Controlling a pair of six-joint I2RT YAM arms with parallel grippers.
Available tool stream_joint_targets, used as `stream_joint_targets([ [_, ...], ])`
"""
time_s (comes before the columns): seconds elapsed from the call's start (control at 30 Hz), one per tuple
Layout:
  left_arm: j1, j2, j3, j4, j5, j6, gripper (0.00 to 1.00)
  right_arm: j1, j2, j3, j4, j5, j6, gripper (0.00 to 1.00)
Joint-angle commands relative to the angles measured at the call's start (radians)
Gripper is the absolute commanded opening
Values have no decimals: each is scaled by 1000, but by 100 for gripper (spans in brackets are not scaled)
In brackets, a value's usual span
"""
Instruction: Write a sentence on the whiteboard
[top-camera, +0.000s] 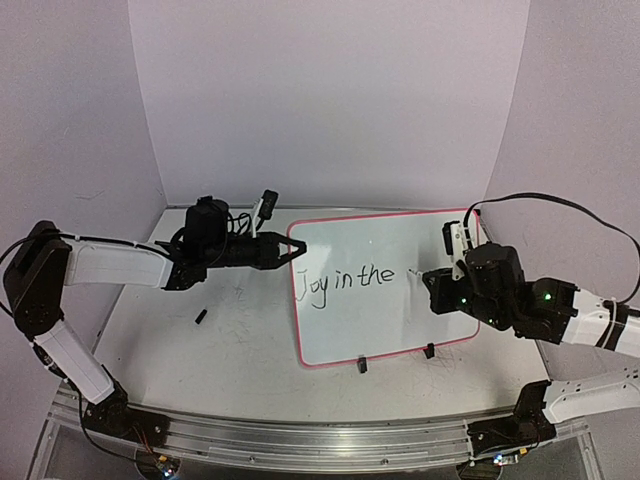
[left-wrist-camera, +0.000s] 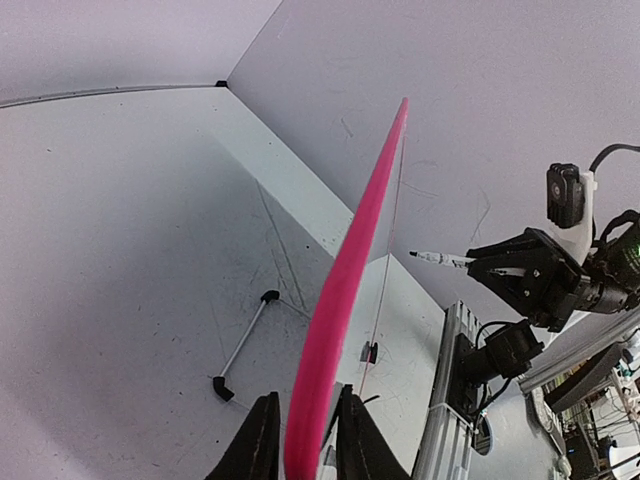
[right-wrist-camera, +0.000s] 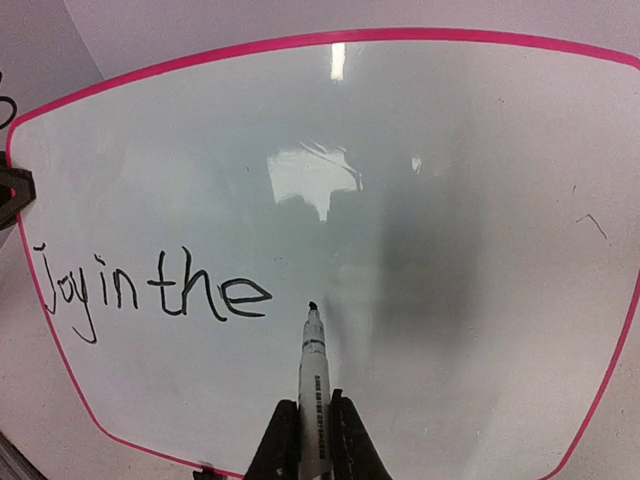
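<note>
The whiteboard (top-camera: 390, 305) stands on the table, pink-edged, with "Joy in the" written in black (right-wrist-camera: 150, 290). My right gripper (right-wrist-camera: 312, 405) is shut on a white marker (right-wrist-camera: 313, 365); its black tip hovers just off the board's surface just right of "the". From above, this gripper (top-camera: 435, 280) is over the board's right part. My left gripper (top-camera: 292, 251) is at the board's left edge. Its jaws straddle the pink border (left-wrist-camera: 350, 260), with a slim gap showing on one side, so the left gripper (left-wrist-camera: 305, 405) stands slightly open.
Two black clips (top-camera: 362, 365) (top-camera: 429, 351) sit on the board's near edge. A small black piece (top-camera: 201, 317) lies on the scribbled grey tabletop left of the board. Walls close in at the back and both sides. A metal rail (top-camera: 320, 435) runs along the front.
</note>
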Motion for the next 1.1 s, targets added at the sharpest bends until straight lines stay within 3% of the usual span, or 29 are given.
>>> stream_joint_targets([
  [0.0, 5, 32, 35, 19, -16, 14, 15, -5, -7, 44, 7, -39, -27, 0],
  [0.37, 2, 44, 17, 19, -23, 49, 3, -5, 3, 42, 2, -52, -6, 0],
  [1.07, 1, 43, 5, 17, -26, 83, 0, -6, 76, 92, 1, 66, 46, 0],
])
